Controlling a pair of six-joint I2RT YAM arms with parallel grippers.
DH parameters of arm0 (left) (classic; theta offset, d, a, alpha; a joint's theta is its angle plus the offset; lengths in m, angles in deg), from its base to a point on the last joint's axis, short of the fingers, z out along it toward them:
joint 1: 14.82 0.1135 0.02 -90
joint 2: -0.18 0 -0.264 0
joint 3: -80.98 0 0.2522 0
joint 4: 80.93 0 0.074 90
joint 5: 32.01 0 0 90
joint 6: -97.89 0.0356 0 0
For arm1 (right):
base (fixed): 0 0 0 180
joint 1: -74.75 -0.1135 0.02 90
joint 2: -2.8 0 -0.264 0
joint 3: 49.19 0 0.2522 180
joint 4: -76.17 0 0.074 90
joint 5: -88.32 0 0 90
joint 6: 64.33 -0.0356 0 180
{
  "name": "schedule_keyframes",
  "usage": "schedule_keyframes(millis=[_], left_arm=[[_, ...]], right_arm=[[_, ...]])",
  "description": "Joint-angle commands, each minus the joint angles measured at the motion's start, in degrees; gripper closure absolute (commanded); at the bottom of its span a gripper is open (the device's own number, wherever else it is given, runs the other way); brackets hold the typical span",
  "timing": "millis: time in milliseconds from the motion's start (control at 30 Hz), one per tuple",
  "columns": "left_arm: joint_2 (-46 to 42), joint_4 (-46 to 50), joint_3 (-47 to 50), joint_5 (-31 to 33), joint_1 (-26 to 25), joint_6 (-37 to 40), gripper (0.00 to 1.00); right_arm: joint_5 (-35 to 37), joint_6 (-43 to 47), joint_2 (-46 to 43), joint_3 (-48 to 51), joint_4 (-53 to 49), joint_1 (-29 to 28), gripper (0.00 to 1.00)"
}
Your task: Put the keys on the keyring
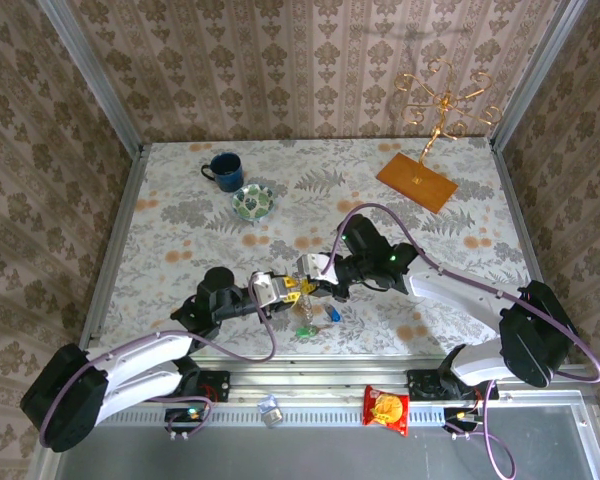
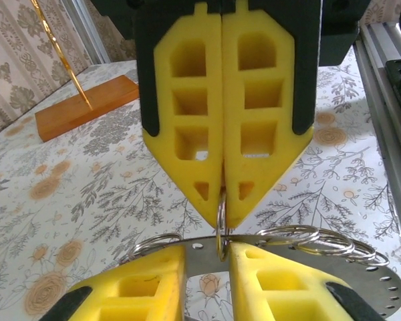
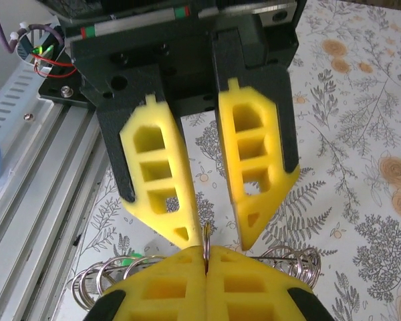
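The keyring (image 2: 377, 284) is a thin flat grey plate with small holes along its rim and several wire split rings (image 2: 321, 239) threaded on it. It hangs between the two grippers, just off the table's near edge. My right gripper (image 3: 206, 253) is shut on one small split ring (image 3: 206, 235) that stands upright through the plate. My left gripper (image 2: 207, 251) faces it, pads apart on either side of that ring, with the plate crossing the gap. The key with the green tag (image 1: 305, 326) dangles below; the one with the blue tag (image 1: 336, 313) lies loose on the table. The key blades are too small to make out.
A dark blue mug (image 1: 223, 170) and a green-patterned bowl (image 1: 252, 202) stand at the back left. A gold wire stand on a wooden base (image 1: 417, 180) is at the back right. The metal rail (image 1: 310, 385) along the near edge carries a red snack packet (image 1: 387, 408).
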Motion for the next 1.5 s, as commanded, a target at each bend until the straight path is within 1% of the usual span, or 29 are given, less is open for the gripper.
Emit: schedule_keyframes(millis=[0,100,233,300,367,400,433,467,533,600,633,700,833,967,1200,1267,1300,1400,1433,1467], left_arm=[[0.6,0.0,-2.3,-2.0,-0.4,-0.8,0.79],[0.8,-0.2,-2.8,-2.4,-0.4,-0.9,0.85],[0.4,-1.2,-2.7,-2.4,-0.4,-1.2,0.98],[0.2,-1.3,-2.4,-2.4,-0.4,-1.6,1.00],[0.2,-1.9,-2.1,-2.7,-0.4,-2.2,1.00],[0.3,-2.3,-1.8,-2.9,-0.4,-2.6,1.00],[0.3,-3.1,-1.5,-3.1,-0.4,-2.9,1.00],[0.4,-3.9,-1.1,-3.1,-0.4,-3.3,1.00],[0.7,-5.8,-0.3,-3.4,-0.4,-3.9,1.00],[1.2,-8.0,0.5,-3.8,-0.4,-4.5,1.00],[1.6,-9.2,0.8,-4.0,-0.4,-4.8,1.00],[2.2,-10.8,1.2,-4.4,-0.4,-5.3,1.00],[3.4,-13.7,1.8,-4.7,-0.4,-6.3,1.00],[4.2,-14.8,1.9,-4.7,-0.4,-6.4,1.00],[4.3,-15.6,1.9,-5.0,-0.5,-6.7,1.00],[4.5,-15.6,1.8,-5.2,-0.4,-6.7,1.00],[4.6,-15.8,1.7,-5.3,-0.4,-6.8,1.00],[4.8,-16.0,1.7,-5.1,-0.5,-6.9,1.00],[4.8,-15.9,1.6,-4.6,-0.5,-6.8,1.00],[4.6,-15.7,1.6,-3.7,-0.4,-6.8,0.96]], right_arm=[[0.7,1.7,1.5,-2.9,-1.8,-1.2,1.00],[1.8,2.5,2.1,-4.0,-3.6,-1.9,1.00],[3.0,3.1,1.9,-4.2,-5.2,-2.0,1.00],[3.5,3.2,1.7,-4.0,-5.8,-1.9,1.00],[3.2,2.8,1.3,-3.6,-5.8,-1.7,0.89],[2.2,1.7,0.8,-3.1,-5.1,-1.1,0.80],[0.1,-0.1,0.4,-2.3,-3.4,0.0,0.74],[-2.2,-2.3,-1.3,-1.1,-1.0,1.2,0.71],[-7.4,-8.6,-3.7,3.1,7.8,4.8,0.65],[-10.7,-11.8,-4.3,5.9,13.4,6.4,0.64],[-11.4,-11.6,-4.1,6.0,13.4,6.4,0.64],[-12.5,-11.8,-3.2,6.0,13.1,6.4,0.64],[-13.6,-12.9,-2.4,6.9,15.5,6.1,0.65],[-14.7,-12.5,-1.7,7.0,15.1,5.8,0.67],[-12.9,-10.9,-0.3,7.1,14.1,5.2,0.70],[-12.6,-10.8,-0.4,6.8,14.2,4.9,0.73],[-12.6,-10.8,-0.3,6.6,14.6,4.7,0.77],[-12.9,-10.9,1.5,5.9,15.1,4.4,0.97],[-13.0,-11.0,1.5,5.7,14.9,4.5,1.00],[-12.9,-10.8,1.4,5.4,14.5,4.4,1.00]])
